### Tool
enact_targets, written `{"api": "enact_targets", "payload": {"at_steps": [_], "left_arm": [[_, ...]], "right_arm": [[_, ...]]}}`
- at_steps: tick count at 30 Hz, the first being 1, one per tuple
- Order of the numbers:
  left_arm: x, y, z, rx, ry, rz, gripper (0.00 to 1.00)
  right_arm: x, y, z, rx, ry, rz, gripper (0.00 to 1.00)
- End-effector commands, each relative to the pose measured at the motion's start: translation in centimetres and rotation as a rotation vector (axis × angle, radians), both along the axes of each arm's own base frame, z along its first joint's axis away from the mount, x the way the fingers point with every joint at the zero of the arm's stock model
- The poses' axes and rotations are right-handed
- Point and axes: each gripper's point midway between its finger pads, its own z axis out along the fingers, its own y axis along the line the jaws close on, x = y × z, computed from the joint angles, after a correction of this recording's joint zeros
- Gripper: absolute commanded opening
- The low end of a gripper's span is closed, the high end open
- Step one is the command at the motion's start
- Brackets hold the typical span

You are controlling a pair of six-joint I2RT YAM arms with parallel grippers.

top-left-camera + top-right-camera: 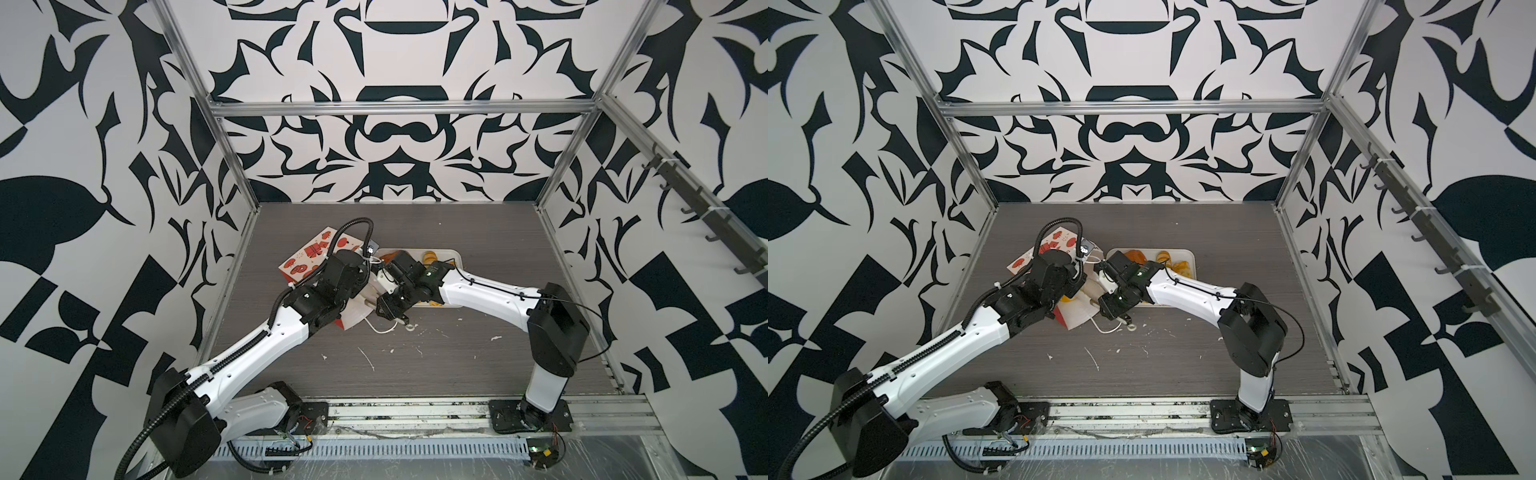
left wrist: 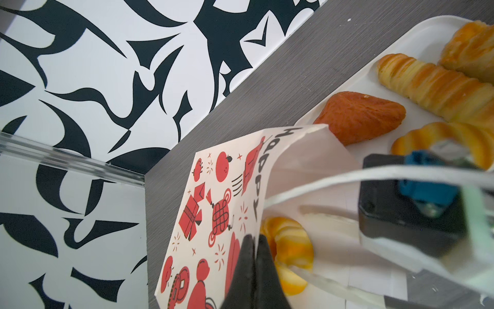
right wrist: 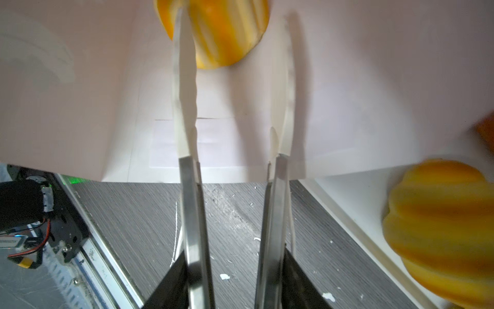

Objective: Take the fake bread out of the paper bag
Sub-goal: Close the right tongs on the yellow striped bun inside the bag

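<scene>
The paper bag (image 1: 312, 254) lies on its side on the grey wood-grain tabletop (image 1: 457, 357). Its mouth faces the white tray (image 1: 454, 252). The bag's top panel is matte cream paper printed with red and black motifs and dark lettering. The inside is plain white, with folded creases along the walls. A white cord handle (image 2: 320, 184) loops out of the mouth.

The left gripper (image 2: 254, 238) has its black, wedge-shaped fingers clenched on the edge of the bag's printed wall at the mouth.

The right gripper (image 3: 234, 40) reaches into the mouth with its jaws parted and a clear gap between them. Its fingers are flat brushed metal and end in pale translucent tips. It grips nothing.

One piece of the fake bread is in the bag: the round ridged bun (image 2: 288, 251). It is glossy yellow with orange grooves and rests on the white inner floor just beyond the right fingertips. One tip crosses in front of it, but I cannot tell whether they touch.

The other pieces lie on the smooth, round-cornered tray:
- The triangular croissant (image 2: 361, 117) is darker orange-brown and lies at the end nearest the bag.
- The long twisted stick (image 2: 433, 88) is finely ribbed.
- The lumpy loaf (image 2: 470, 45) has a flaky surface.
- The ring bun (image 2: 422, 135) is ridged and partly hidden behind the right arm.

Small white flecks (image 1: 365, 361) dot the tabletop in front of the bag.
</scene>
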Motion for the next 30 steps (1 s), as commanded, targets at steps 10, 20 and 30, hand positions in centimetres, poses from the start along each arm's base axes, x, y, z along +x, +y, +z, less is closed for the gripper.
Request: {"api": "enact_targets", "payload": {"at_steps": [10, 20, 30], "left_arm": [[0.2, -0.7, 0.4, -0.033, -0.006, -0.017, 0.00], [0.4, -1.1, 0.1, -0.044, 0.001, -0.026, 0.00], [0.8, -1.7, 0.0, -0.048, 0.004, -0.038, 0.00]], "right_arm": [[1.4, 0.8, 4.2, 0.058, -0.169, 0.078, 0.54], [2.5, 1.3, 4.6, 0.052, -0.227, 0.095, 0.56], [2.3, 1.8, 3.9, 0.070, -0.229, 0.124, 0.57]]}}
